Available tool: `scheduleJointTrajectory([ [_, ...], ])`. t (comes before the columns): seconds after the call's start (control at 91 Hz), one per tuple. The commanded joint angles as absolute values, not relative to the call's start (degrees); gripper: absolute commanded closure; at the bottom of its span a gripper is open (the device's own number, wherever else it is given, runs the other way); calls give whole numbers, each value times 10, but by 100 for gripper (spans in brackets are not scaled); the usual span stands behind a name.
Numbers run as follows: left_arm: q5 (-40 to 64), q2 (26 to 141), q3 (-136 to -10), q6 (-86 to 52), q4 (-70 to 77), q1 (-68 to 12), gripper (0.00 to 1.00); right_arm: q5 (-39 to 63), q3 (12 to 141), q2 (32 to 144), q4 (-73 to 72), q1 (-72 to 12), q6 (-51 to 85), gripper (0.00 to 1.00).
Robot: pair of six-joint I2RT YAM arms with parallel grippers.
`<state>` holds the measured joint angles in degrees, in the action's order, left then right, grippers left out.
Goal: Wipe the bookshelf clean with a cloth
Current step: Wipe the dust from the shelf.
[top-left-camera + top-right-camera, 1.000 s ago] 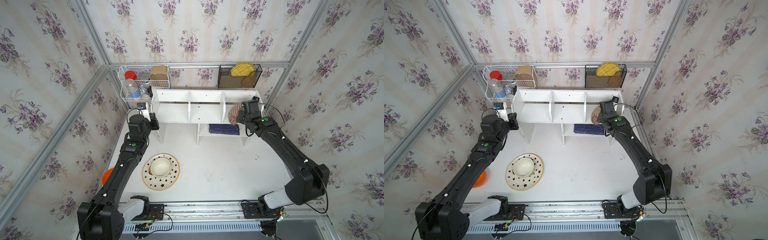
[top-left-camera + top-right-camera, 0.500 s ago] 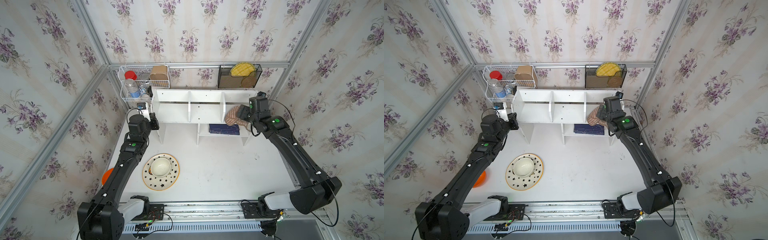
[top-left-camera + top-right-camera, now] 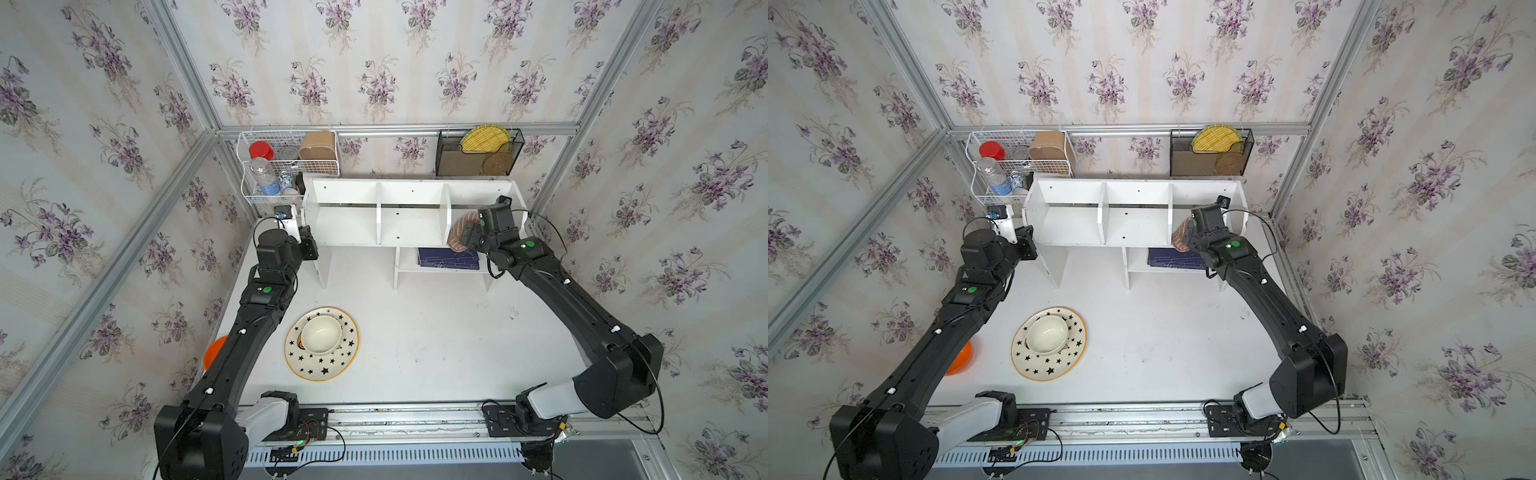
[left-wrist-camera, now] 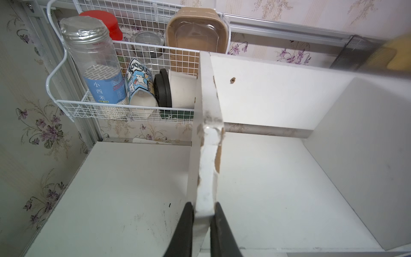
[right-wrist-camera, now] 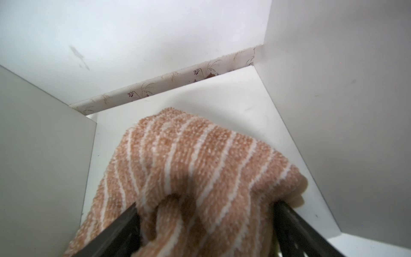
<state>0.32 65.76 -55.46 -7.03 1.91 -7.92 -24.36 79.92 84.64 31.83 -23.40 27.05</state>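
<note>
Change since earlier frames: right arm (image 3: 557, 291) swung back in from the outer side, wrist again at the mouth of the right-hand compartment; cloth (image 3: 456, 232) came with it and now sits close to the right divider; right jaws gone from pinched to spread. Left arm (image 3: 257, 316), plate (image 3: 328, 368): unmoved

Item 1, bookshelf (image 3: 411, 195): white, three upper compartments, at the back of the bench (image 3: 415, 340); front edge of its left end panel chipped
Item 2, cloth: tan-pink, pale stripes, bunched at the front of the right compartment; whether it presses on the compartment floor cannot be told
Item 3, right jaws: wide apart, cloth bulging loose between them, no pinch evident
Item 4, left jaws: closed on the chipped front edge of the left end panel, steadying the unit

Hazards, as judged: a stroke with the jaws spread would likely slide past the cloth or nudge it over the front lip onto the blue book (image 3: 449, 257) below; a hard push at the divider could shift the shelf if the left grip slips off that crumbling edge
</note>
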Motion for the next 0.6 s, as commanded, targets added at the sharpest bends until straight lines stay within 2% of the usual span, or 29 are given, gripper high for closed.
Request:
scheduleJointTrajectory([
  [0.0, 41, 656, -554, -100, -10, -80, 100, -237, 787, 865, 374, -240, 282, 14],
  [0.044, 41, 655, -554, -100, -10, -80, 100, -247, 784, 869, 374, -241, 282, 24],
  [0.099, 41, 656, -554, -100, -10, -80, 100, -264, 786, 878, 373, -238, 279, 41],
  [0.176, 42, 656, -555, -102, -10, -80, 100, -269, 806, 892, 377, -227, 277, 77],
  [0.242, 43, 656, -555, -102, -10, -80, 100, -273, 838, 904, 380, -220, 275, 100],
  [0.363, 42, 654, -555, -101, -9, -80, 100, -264, 892, 924, 354, -218, 260, 100],
  [0.593, 38, 650, -554, -98, -10, -80, 100, -126, 887, 941, 284, -224, 230, 100],
])
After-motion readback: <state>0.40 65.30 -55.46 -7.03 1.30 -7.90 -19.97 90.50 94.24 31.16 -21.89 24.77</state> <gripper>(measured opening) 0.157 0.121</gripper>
